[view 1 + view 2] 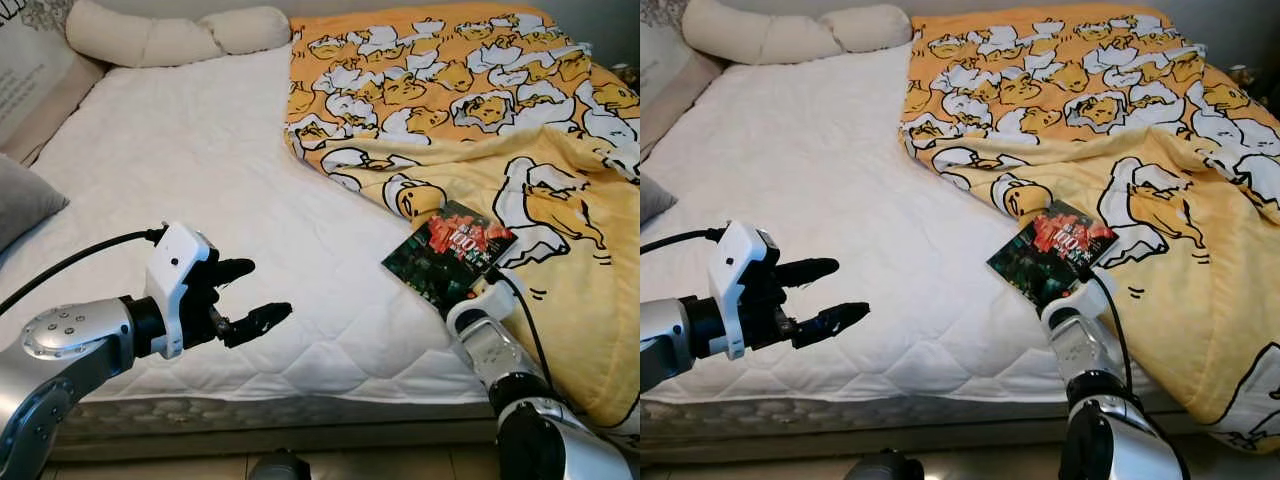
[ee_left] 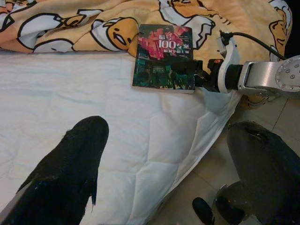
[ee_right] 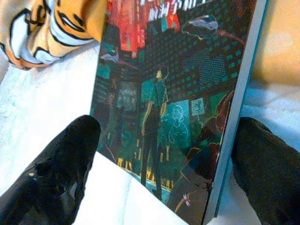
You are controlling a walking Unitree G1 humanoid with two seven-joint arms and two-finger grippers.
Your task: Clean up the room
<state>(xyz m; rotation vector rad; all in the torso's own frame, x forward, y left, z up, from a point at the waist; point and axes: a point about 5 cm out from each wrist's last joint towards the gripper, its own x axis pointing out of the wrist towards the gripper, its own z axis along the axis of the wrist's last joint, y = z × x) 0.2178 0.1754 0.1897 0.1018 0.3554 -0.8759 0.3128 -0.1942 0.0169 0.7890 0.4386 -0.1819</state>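
At six o'clock a strip of pale floor (image 1: 400, 465) shows below the bed's edge, with a dark rounded shape there too blurred to name. Above it the bed (image 1: 200, 180) spreads as a white quilted sheet, bare over its left half.

The left gripper (image 1: 250, 290) hovers at about seven o'clock over the near edge of the sheet, fingers spread wide and holding nothing.

The right gripper (image 3: 164, 187) sits at four o'clock, at the near corner of the book (image 1: 448, 252). Its fingers stand apart on either side of the book's lower edge; in the right wrist view one finger (image 3: 61, 168) lies over the sheet beside the cover and the other just past the spine. Whether they touch the book cannot be told. From the head camera the fingertips are hidden behind the wrist and the book.

The book lies flat, dark cover up with red lettering, partly on the sheet and partly on the edge of the blanket (image 1: 480, 90).

The blanket, yellow with cartoon figures, is rumpled from three to one o'clock and cut off at the right. At ten o'clock a grey cushion (image 1: 25, 200) is cropped; at eleven lies a long cream pillow (image 1: 170, 35).
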